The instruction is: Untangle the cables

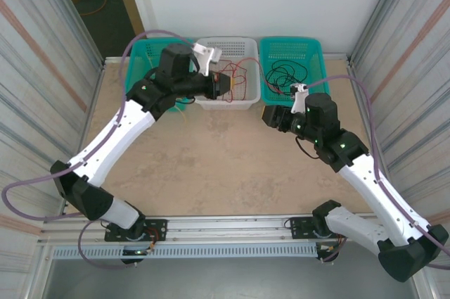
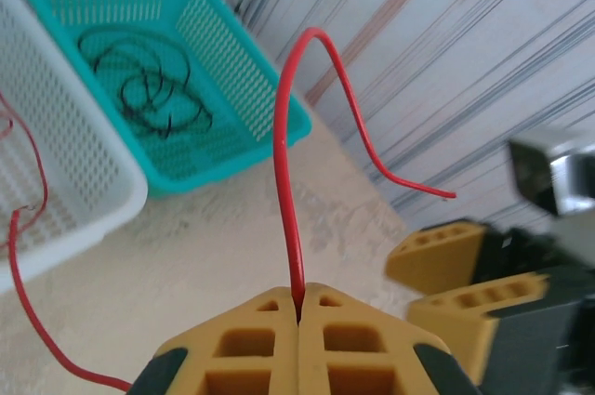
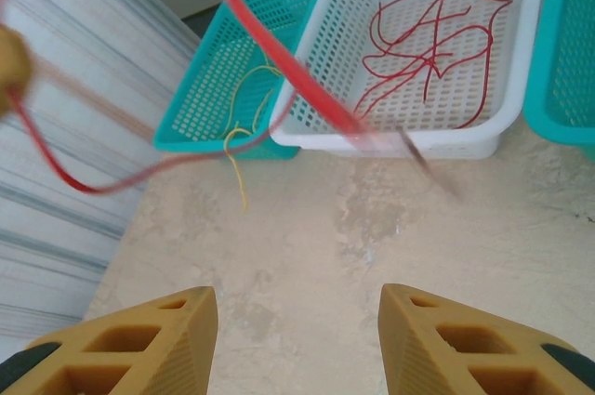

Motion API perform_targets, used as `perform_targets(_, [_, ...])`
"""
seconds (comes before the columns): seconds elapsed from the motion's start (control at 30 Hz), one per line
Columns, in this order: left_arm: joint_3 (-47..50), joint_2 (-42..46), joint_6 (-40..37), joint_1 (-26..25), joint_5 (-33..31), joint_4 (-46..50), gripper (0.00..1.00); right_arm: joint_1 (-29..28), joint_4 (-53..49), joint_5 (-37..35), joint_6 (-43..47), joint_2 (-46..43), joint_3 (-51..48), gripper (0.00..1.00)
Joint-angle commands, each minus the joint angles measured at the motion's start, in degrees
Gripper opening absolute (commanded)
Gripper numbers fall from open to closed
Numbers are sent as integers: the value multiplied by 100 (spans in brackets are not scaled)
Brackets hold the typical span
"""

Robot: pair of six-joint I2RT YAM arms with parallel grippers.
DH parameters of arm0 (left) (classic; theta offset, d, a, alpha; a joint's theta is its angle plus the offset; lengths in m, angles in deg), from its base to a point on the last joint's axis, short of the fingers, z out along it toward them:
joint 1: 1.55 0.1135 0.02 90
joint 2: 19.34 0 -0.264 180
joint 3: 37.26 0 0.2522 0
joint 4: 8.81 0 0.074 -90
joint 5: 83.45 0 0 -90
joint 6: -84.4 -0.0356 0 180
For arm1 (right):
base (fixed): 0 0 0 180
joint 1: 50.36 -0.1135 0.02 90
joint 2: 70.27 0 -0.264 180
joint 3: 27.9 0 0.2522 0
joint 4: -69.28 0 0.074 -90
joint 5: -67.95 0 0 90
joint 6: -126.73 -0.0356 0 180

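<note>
- From above: left pincer (image 1: 225,89) out over the near part of the white basket (image 1: 242,49), among the red cables (image 1: 240,77) lying inside; grip too small to judge here.
- Also from above: right pincer (image 1: 267,115) over the beige worktop (image 1: 211,165), just in front of the right teal basket (image 1: 313,56); black cables (image 1: 285,74) looped inside that basket; left teal basket (image 1: 140,53) on the far side of the white one.
- Left wrist view: left pincer (image 2: 298,307) shut tight, both fingers pressed together on one red cable (image 2: 284,144); cable straight up from the fingertips, arched over at the top, free end hooked down to the right, clear of the worktop (image 2: 214,256).
- Same view: a red strand (image 2: 23,293) trailing from the white basket (image 2: 65,200) down towards the lower left corner; black cables (image 2: 139,88) coiled on the floor of the right teal basket (image 2: 232,60); right pincer (image 2: 409,288) at the right edge, fingers apart.
- Right wrist view: right pincer (image 3: 297,335) half open, holding nothing, bare worktop (image 3: 307,237) below.
- Same view: red cable (image 3: 279,51) blurred and strung across the foreground, above the worktop; red cables (image 3: 428,51) tangled on the floor of the white basket (image 3: 409,139); pale yellow cable (image 3: 244,107) in the left teal basket (image 3: 200,88), one end draped over the rim onto the worktop.
</note>
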Motion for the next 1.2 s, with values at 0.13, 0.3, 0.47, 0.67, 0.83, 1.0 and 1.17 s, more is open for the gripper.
perform_targets(0.13, [-1178, -76, -256, 73, -36, 268, 0, -65, 27, -111, 142, -262, 20, 49])
perform_targets(0.3, [-1716, -405, -536, 149, -235, 361, 0, -84, 147, -84, 4, -308, -219, 50])
perform_targets(0.47, [-1875, -703, -859, 281, -622, 83, 0, -165, 167, -121, -36, -229, -246, 49])
perform_targets(0.67, [-2190, -1328, -848, 644, -657, -202, 0, -208, 75, -271, -10, -261, -226, 49])
perform_targets(0.83, [-2626, -1888, -955, 749, -814, -270, 0, -214, -55, -352, -19, -295, -225, 49])
perform_targets(1.0, [-2906, -2382, -931, 834, -1073, -327, 0, -223, -200, -454, -10, -285, -217, 49])
perform_targets(1.17, [-2961, -2806, -649, 960, -1211, -428, 0, -222, -278, -528, 5, -296, -184, 50])
